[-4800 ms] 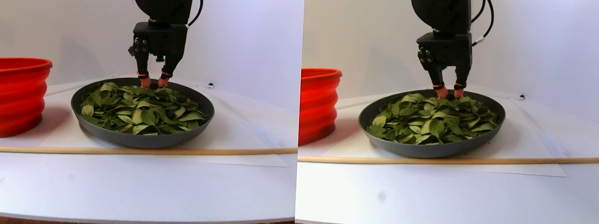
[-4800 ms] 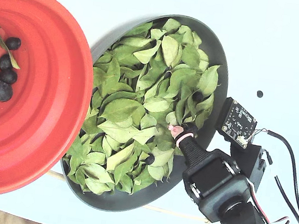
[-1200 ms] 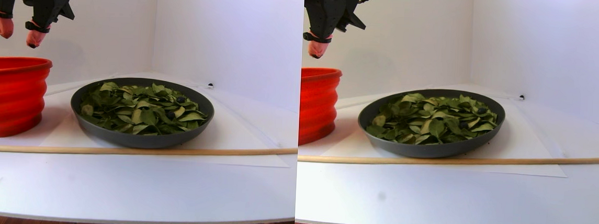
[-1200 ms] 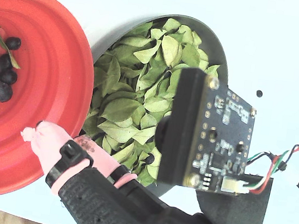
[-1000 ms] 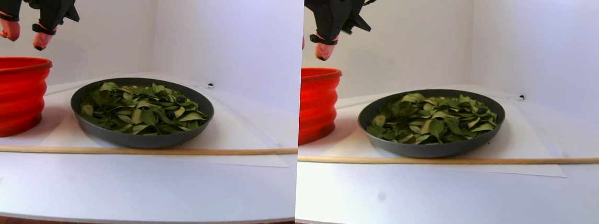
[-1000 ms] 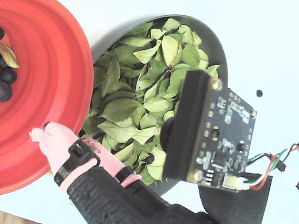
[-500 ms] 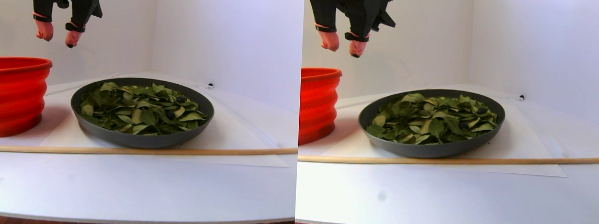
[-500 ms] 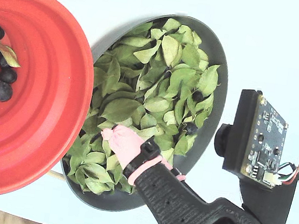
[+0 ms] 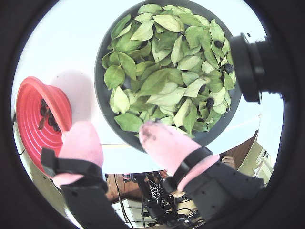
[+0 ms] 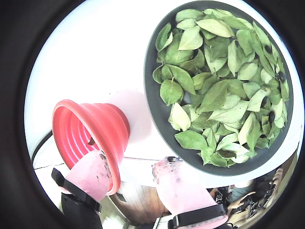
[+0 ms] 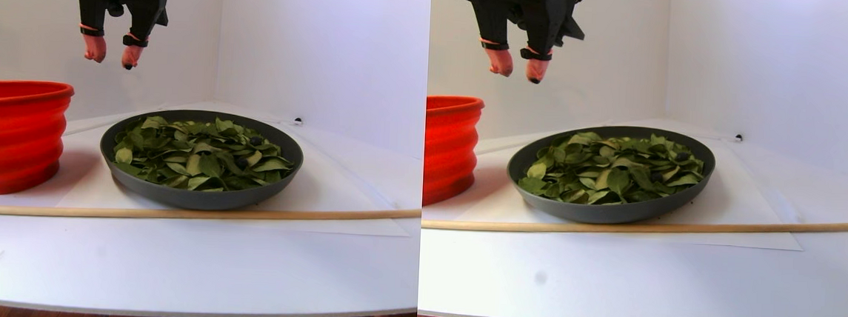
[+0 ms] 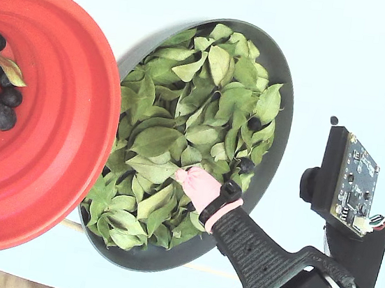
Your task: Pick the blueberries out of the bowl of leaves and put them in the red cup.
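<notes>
My gripper [image 11: 112, 54] hangs open and empty, high above the gap between the red cup [image 11: 10, 133] and the bowl [image 11: 200, 197]. In the fixed view one pink finger [image 12: 198, 185] shows over the leaves [image 12: 158, 140] near the bowl's [image 12: 287, 85] lower middle. Blueberries [image 12: 254, 123] lie among the leaves at the bowl's right side, also seen in a wrist view as blueberries [image 9: 209, 102]. The red cup [image 12: 44, 147] holds several blueberries [image 12: 2, 117] and one leaf [image 12: 10, 71]. In both wrist views the gripper [image 9: 116, 138] [image 10: 133, 164] has a small gap between its fingers.
A long wooden stick [image 11: 169, 213] lies across the table in front of bowl and cup. A small black speck [image 12: 334, 120] sits right of the bowl. A camera board [image 12: 349, 181] on the arm hangs right of the bowl. White walls stand close behind.
The gripper rose from the leaves and swung over the red cup, where a berry landed. It has since moved right, back toward the bowl, still open.
</notes>
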`<state>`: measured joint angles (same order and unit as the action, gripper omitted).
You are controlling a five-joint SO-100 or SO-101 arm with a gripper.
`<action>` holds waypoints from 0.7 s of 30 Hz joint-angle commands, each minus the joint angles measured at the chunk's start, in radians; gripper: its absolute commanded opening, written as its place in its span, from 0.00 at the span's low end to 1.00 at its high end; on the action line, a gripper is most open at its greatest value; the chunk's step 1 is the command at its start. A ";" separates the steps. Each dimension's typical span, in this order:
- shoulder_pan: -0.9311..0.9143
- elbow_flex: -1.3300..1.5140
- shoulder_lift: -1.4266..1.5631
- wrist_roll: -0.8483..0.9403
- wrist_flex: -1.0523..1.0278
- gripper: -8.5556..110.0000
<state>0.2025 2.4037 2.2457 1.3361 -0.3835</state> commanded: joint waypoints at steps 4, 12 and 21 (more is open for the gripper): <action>-0.044 -0.069 0.087 0.038 -0.005 0.21; -0.126 -0.069 0.078 0.092 -0.008 0.21; -0.216 -0.075 0.046 0.163 -0.006 0.21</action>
<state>0.0046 2.3930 2.2457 1.4834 -0.3912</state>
